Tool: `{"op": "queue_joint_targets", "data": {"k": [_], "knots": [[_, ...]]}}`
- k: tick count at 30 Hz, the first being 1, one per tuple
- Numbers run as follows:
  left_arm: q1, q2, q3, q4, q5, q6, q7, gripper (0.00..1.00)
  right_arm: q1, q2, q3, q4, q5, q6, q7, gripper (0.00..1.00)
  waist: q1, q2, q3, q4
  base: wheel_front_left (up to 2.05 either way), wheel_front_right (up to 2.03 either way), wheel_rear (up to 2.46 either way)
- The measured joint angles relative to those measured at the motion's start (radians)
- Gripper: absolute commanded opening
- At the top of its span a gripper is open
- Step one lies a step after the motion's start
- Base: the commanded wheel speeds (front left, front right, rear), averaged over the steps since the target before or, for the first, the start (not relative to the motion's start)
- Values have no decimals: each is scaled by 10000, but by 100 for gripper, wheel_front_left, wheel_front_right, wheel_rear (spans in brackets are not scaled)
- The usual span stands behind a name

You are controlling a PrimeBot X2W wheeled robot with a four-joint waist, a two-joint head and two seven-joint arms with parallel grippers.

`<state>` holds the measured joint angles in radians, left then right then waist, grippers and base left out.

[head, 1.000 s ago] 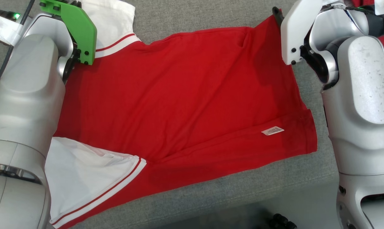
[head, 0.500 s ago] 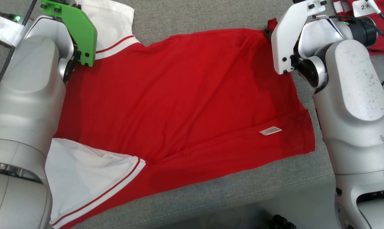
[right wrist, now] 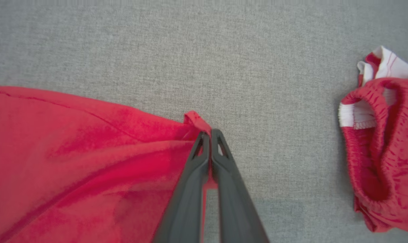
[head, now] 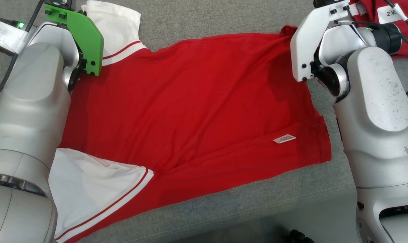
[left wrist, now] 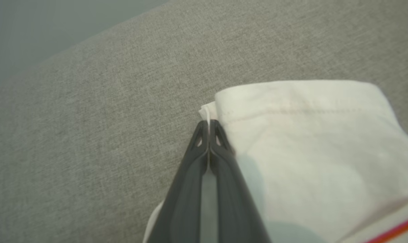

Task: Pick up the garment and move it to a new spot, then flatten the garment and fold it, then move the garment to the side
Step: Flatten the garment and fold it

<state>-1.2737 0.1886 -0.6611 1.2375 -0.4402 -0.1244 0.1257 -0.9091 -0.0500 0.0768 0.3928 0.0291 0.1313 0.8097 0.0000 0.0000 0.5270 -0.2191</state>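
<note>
Garment (head: 190,101): a red shirt body with white sleeves, each sleeve trimmed with a thin red stripe. It is laid nearly flat across the centre of the surface (head: 207,17), between the two arms. Shallow creases are seen running from 1 o'clock toward 7 o'clock. In the head view one white sleeve is found at 11 o'clock and the other at 7 o'clock, with the hem turned toward 3 o'clock.

Left gripper (left wrist: 209,126): the fingers are pressed together, and a thin white edge of the far sleeve is pinched between the tips.

Right gripper (right wrist: 210,135): the fingers are clamped on the red hem corner at 1 o'clock of the garment.

Writing: a small white label (head: 284,138) is noted on the red cloth at 4 o'clock, near the hem. Its barcode-like print cannot be read. A white tag (head: 391,13) on the right arm's cable at 1 o'clock is read as "2米".

Surface: grey woven fabric. At 5 o'clock in the head view its edge is met by a smoother pale floor (head: 325,219). A second garment (right wrist: 383,141), red with a white band, is seen bunched at 3 o'clock in the right wrist view, well apart from the held corner.
</note>
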Motion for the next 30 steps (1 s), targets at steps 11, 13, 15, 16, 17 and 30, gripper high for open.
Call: {"op": "queue_joint_targets", "data": {"k": [11, 13, 15, 16, 17, 30], "knots": [[105, 151, 470, 54, -441, 867, -1563, 0, 337, 6, -1026, 23, 134, 0, -999, 0, 0, 0, -321, 251, 0, 0, 0], [102, 151, 617, 0, -571, 1064, -1969, 0, 438, 4, -1365, 63, 282, 0, -1185, 0, 0, 0, -358, 357, 0, 0, 0], [104, 146, 848, -67, -738, 1260, -2470, 0, 561, 8, -1641, 125, 476, 0, -1363, 0, 0, 0, -397, 472, 0, 0, 0], [107, 146, 909, -90, -802, 1285, -2652, 0, 644, 8, -1760, 132, 504, 0, -1450, 0, 0, 0, -419, 532, 0, 0, 0], [126, 138, 1026, -127, -915, 1285, -2851, 0, 717, 8, -1864, 138, 552, 0, -1538, 0, 0, 0, -442, 597, 0, 0, 0], [2306, -274, 2048, -2552, -1661, 1158, -3870, 0, 2435, 12, -3060, -548, 1971, -2, -2243, 0, 0, 0, -1071, 1665, 0, 0, 0]]}}
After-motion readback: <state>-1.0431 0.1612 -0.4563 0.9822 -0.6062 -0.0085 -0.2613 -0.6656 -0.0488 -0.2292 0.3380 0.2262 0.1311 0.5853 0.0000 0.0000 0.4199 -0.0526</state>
